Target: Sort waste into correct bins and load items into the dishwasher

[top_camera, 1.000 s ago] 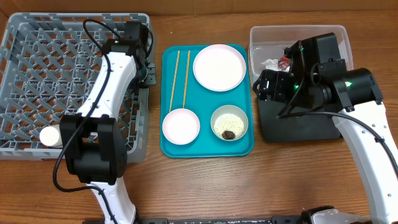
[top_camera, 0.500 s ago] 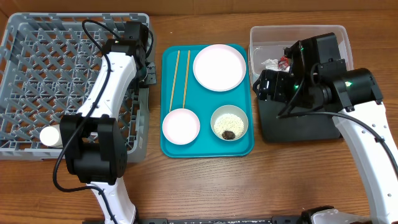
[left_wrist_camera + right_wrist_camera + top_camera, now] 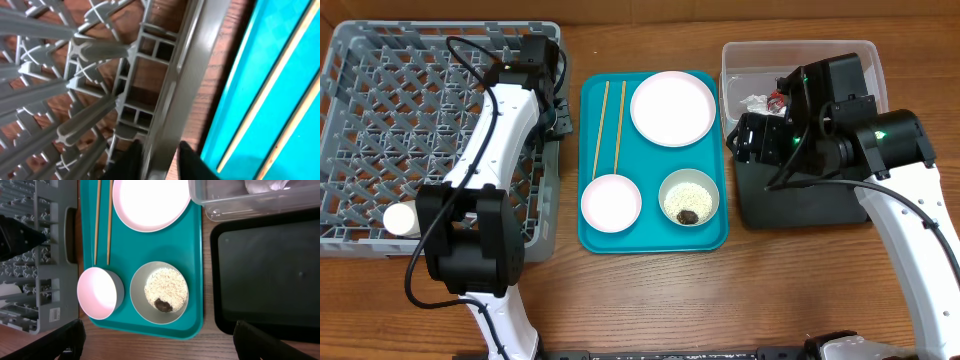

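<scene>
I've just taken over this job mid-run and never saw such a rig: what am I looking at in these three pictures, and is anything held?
Two robot arms, left and right, work at a table. One picture looks down from above; the others come from wrist cameras. Left: a grey rack with a cup inside. Middle: a teal tray bearing chopsticks, a plate, a pink bowl and a bowl of rice. Right: a clear tub and a black tray. The left end effector straddles the rack's rim; grip unclear. The right end effector is open and empty.
</scene>
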### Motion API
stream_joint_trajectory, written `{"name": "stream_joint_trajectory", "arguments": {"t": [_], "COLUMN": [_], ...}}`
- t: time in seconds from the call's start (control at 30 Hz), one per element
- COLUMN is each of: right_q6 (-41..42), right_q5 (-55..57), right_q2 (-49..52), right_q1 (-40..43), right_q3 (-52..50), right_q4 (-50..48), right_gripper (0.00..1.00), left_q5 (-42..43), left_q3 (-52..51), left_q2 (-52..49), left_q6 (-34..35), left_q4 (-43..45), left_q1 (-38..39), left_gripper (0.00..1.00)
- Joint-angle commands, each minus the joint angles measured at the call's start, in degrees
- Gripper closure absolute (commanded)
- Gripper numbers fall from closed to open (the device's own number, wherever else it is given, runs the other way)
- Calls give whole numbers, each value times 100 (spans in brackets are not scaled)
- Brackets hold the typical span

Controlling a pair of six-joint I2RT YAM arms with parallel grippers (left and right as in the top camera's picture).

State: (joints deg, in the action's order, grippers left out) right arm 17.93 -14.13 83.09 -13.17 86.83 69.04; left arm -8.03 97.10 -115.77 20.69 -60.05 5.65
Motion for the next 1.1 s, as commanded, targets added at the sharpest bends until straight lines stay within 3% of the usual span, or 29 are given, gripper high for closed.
{"name": "stream_joint_trajectory", "arguments": {"t": [0.0, 0.03, 0.33, 0.63, 0.8, 1.07], "right_q6": [-37, -37, -37, -44, -452, -452], "right_q5": [42, 42, 42, 39, 42, -116], "right_q2": [-101, -101, -101, -101, -94, -28], "right_q1": [17, 17, 17, -2, -181, -332], "right_q3": [57, 57, 57, 57, 57, 57], "right_q4": [-13, -9, 11, -103, -212, -372], "right_gripper": [4, 4, 4, 3, 3, 0], "left_q5": [15, 13, 70, 1255, 667, -234], "left_q3": [-33, 22, 793, 1040, 1040, 1038], "left_q2": [-57, -57, 350, 1394, 2295, 3775], "left_q6": [306, 282, -76, -1051, -1143, -459], "left_q4": [-48, -149, -872, -1423, -1659, -2006], "left_q1": [33, 33, 39, 94, 435, 951], "left_gripper": [38, 0, 0, 0, 0, 0]}}
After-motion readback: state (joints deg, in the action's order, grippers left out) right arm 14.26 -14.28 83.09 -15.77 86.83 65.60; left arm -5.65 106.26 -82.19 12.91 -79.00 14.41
